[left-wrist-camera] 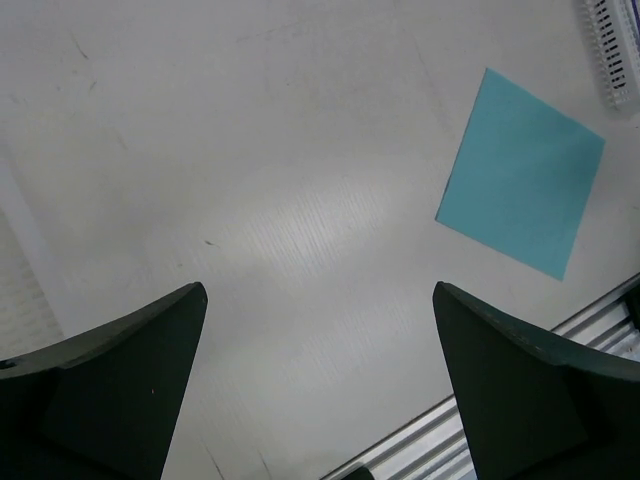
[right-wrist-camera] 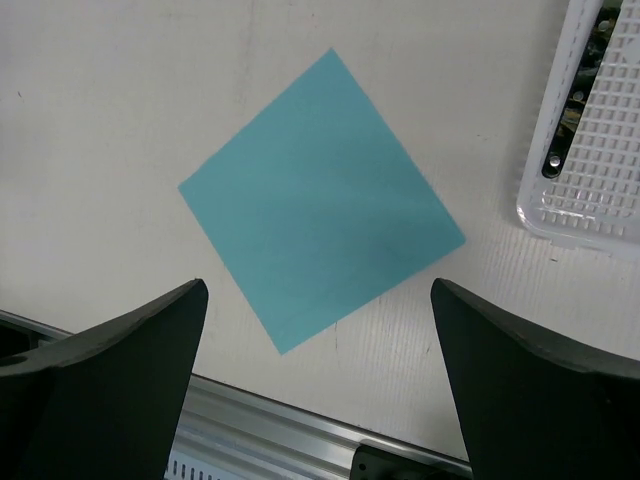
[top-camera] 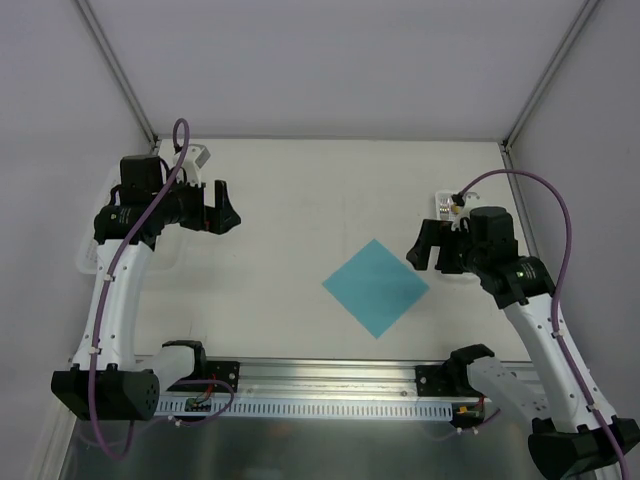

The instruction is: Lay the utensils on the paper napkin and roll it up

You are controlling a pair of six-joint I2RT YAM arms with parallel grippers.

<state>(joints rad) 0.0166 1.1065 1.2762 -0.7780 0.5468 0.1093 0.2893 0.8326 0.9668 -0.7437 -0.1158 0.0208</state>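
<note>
The paper napkin (top-camera: 376,287) lies flat on the white table as a teal square turned like a diamond, right of the middle; it also shows in the left wrist view (left-wrist-camera: 522,185) and the right wrist view (right-wrist-camera: 320,195). My left gripper (top-camera: 232,208) hangs open over the far left of the table, well away from the napkin, with only bare table between its fingers (left-wrist-camera: 318,290). Just right of the napkin hovers my right gripper (top-camera: 416,248), open and empty (right-wrist-camera: 319,285), near the napkin's right corner. The utensils cannot be made out in any view.
A white mesh basket (right-wrist-camera: 590,170) (top-camera: 442,205) stands at the right behind my right arm, with dark shapes dimly showing through its wall. Another pale tray (top-camera: 85,262) sits under my left arm. An aluminium rail (top-camera: 330,385) runs along the near table edge.
</note>
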